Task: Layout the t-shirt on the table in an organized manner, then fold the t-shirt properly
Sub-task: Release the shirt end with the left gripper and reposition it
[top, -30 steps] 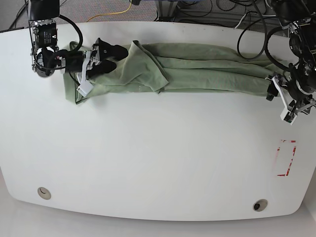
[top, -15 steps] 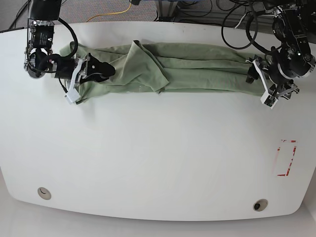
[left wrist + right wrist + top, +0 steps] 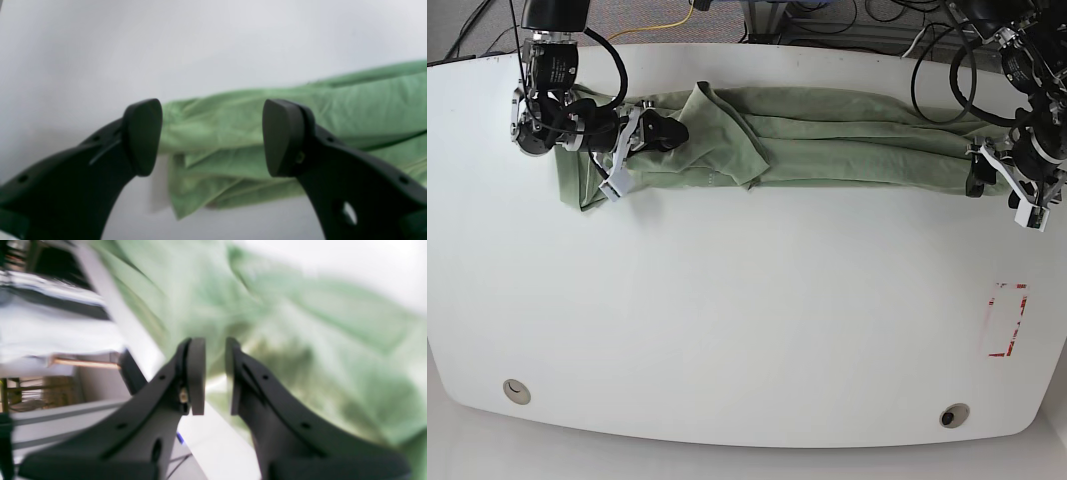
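- Along the table's (image 3: 727,330) far edge: t-shirt (image 3: 827,140) bunched lengthwise, awaiting spreading.
- Left gripper (image 3: 210,136) wide apart, framing one end for pinching.
- Right gripper (image 3: 215,373) narrowly parted over fabric; grip unclear.

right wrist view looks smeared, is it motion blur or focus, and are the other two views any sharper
Right wrist view: the t-shirt and background streak like motion blur, while the right tool stays fairly crisp. Left wrist view: mild softness; the left tool and shirt folds read clearly. Base view: sharp, evenly lit, with soft glare on the table.
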`<state>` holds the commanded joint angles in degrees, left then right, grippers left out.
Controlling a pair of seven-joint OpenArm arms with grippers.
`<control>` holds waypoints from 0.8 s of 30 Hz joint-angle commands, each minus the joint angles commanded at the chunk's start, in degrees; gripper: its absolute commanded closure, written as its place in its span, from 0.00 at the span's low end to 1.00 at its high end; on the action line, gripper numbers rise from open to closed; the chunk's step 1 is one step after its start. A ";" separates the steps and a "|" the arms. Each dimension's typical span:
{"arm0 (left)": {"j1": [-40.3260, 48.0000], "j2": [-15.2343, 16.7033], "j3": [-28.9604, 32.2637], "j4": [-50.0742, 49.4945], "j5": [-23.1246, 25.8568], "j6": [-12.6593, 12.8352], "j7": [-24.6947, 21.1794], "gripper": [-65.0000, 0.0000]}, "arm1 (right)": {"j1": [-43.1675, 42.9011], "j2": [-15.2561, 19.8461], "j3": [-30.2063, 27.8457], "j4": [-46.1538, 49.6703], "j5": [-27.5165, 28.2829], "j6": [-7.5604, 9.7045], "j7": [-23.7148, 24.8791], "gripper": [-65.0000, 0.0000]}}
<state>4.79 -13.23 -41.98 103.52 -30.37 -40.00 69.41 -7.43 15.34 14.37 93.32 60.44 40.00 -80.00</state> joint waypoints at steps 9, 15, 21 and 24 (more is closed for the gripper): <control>-1.85 -5.89 -3.08 -14.42 -7.03 0.00 0.00 0.31 | 0.09 -0.26 0.00 -0.09 -6.07 0.00 0.00 0.86; -1.93 -9.67 -3.16 -24.18 -13.80 0.00 -0.09 0.31 | 0.09 -0.18 0.00 -0.18 -7.03 0.00 0.92 0.86; -2.02 -11.78 -0.44 -27.25 -14.77 0.00 -0.09 0.27 | 0.09 -0.18 0.00 -0.18 -7.03 0.00 0.92 0.86; -2.11 -12.22 0.79 -28.66 -14.68 0.00 -0.26 0.20 | 0.00 -0.18 0.00 -0.18 -6.77 0.00 0.92 0.86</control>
<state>2.68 -25.45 -41.19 74.86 -45.05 -40.00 69.14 -7.43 15.16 14.37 93.14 53.67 40.00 -79.08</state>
